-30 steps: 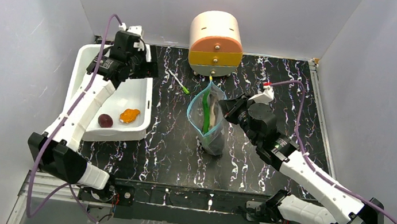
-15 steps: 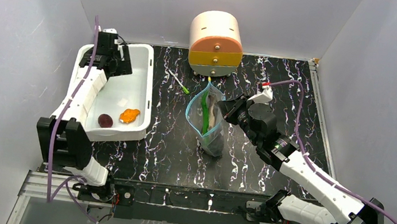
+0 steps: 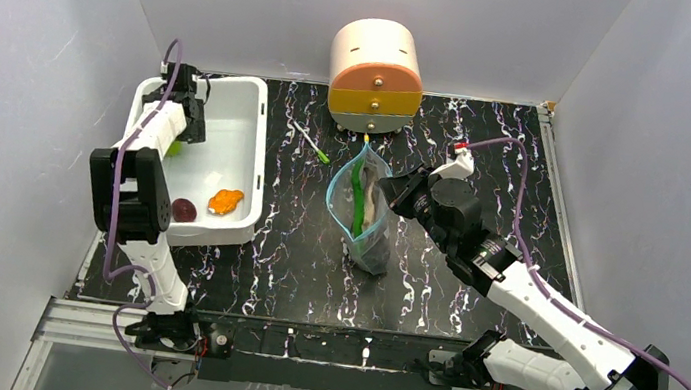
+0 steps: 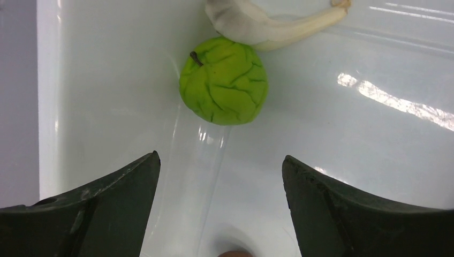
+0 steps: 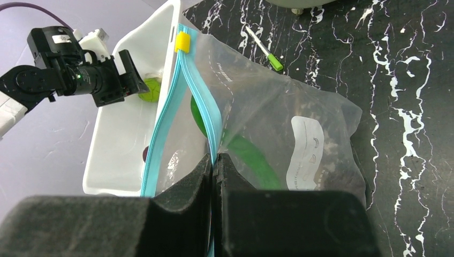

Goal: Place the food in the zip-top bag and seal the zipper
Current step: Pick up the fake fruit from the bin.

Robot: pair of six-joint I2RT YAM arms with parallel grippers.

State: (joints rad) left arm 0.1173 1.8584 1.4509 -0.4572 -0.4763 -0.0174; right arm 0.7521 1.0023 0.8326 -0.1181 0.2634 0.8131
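The clear zip-top bag (image 3: 365, 220) stands mouth-up on the black marbled table. My right gripper (image 5: 214, 156) is shut on one side of its teal zipper (image 5: 210, 120), holding the mouth apart. A long green pepper (image 3: 358, 197) and a greyish fish (image 3: 376, 202) are inside the bag. My left gripper (image 4: 220, 156) hangs open over the back left of the white tub (image 3: 249, 147). The lime-green fruit (image 4: 224, 80) lies just ahead of its fingertips, apart from them. A dark purple ball (image 3: 183, 210) and an orange lump (image 3: 226, 200) rest at the tub's near end.
A pale long toy piece (image 4: 267, 21) touches the green fruit's far side. A cream drum-shaped drawer unit (image 3: 376, 73) stands at the back. A thin white pen with a green tip (image 3: 311, 142) lies between tub and bag. Grey walls close in on three sides.
My left arm swung from the tub's back right edge to its back left and folded in, bringing the gripper over the green fruit. The right gripper and the bag stayed put.
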